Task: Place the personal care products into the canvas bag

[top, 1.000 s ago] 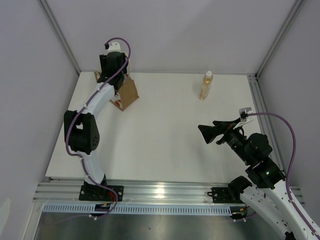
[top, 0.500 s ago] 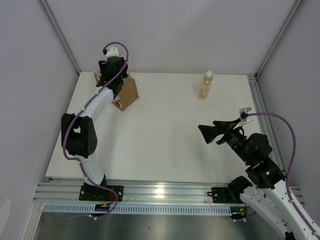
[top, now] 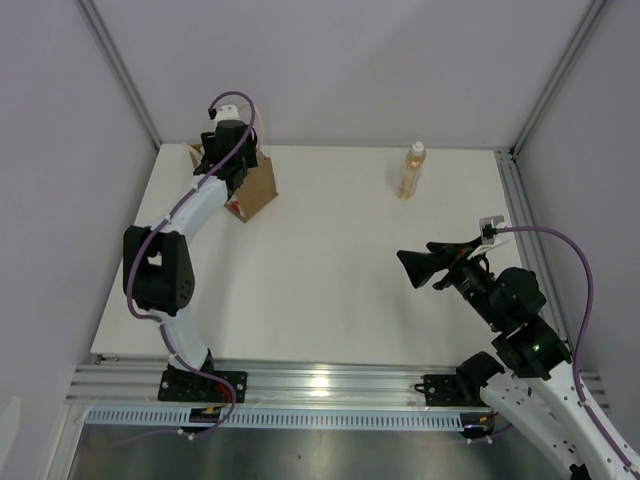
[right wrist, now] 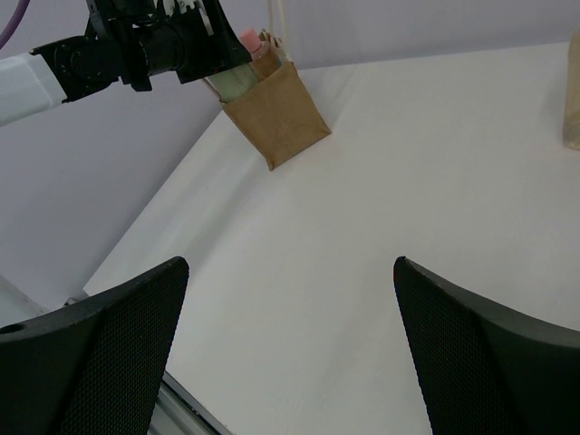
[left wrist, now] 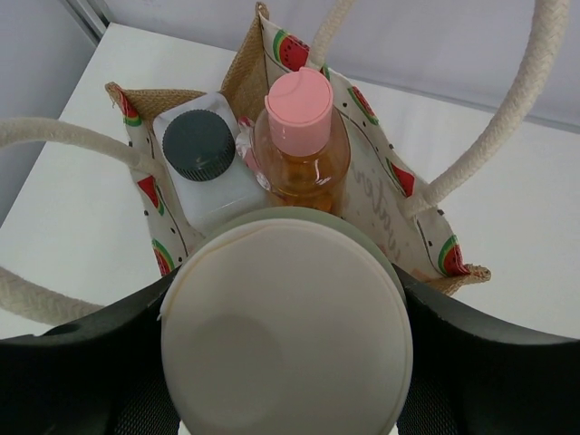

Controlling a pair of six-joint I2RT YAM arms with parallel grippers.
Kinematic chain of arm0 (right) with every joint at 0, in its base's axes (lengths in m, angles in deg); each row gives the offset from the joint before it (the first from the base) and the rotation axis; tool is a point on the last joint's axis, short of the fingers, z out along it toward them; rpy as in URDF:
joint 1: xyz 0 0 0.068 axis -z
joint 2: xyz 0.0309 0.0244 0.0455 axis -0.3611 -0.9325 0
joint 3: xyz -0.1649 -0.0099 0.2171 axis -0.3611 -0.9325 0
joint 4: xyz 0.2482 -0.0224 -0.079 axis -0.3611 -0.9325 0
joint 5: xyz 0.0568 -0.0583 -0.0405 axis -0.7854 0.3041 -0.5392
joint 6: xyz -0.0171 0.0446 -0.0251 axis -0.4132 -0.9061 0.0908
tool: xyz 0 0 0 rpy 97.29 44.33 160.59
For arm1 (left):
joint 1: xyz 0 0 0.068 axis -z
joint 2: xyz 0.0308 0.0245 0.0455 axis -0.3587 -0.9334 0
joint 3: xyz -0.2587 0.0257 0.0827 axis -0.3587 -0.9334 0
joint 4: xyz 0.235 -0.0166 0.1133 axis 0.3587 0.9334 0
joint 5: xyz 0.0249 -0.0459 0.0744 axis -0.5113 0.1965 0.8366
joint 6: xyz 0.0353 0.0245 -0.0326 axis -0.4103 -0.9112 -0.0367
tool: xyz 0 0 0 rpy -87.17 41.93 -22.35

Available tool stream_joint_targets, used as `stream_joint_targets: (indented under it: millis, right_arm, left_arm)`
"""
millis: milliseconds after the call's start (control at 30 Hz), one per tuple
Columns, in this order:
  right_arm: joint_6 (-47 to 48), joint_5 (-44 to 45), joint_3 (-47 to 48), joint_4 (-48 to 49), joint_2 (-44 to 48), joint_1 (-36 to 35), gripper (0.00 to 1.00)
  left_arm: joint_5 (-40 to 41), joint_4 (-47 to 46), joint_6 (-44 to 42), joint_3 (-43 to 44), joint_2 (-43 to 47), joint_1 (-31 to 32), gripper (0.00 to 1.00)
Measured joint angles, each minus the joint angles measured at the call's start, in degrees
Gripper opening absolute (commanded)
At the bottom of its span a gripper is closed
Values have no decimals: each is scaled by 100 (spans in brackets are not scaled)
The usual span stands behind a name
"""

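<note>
Our left claw (left wrist: 288,381) clamps the cream bottle (left wrist: 285,308) over the bag (left wrist: 399,177); we could jam against the pink-capped bottle (left wrist: 297,113). Right claw (right wrist: 285,272) wide, empty.

The cream bottle (left wrist: 285,335) seemingly hides much of the canvas bag (left wrist: 381,195).
</note>
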Motion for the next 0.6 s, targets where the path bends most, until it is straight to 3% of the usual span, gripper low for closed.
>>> stream_joint_targets:
  millis: [467,600]
  right_arm:
    - [2,0,0,-31,24,0,99]
    - [2,0,0,-35,24,0,99]
  left_arm:
    - [-33,431,157,308,-323,-57,13]
    - [-39,431,229,308,-404,-81,27]
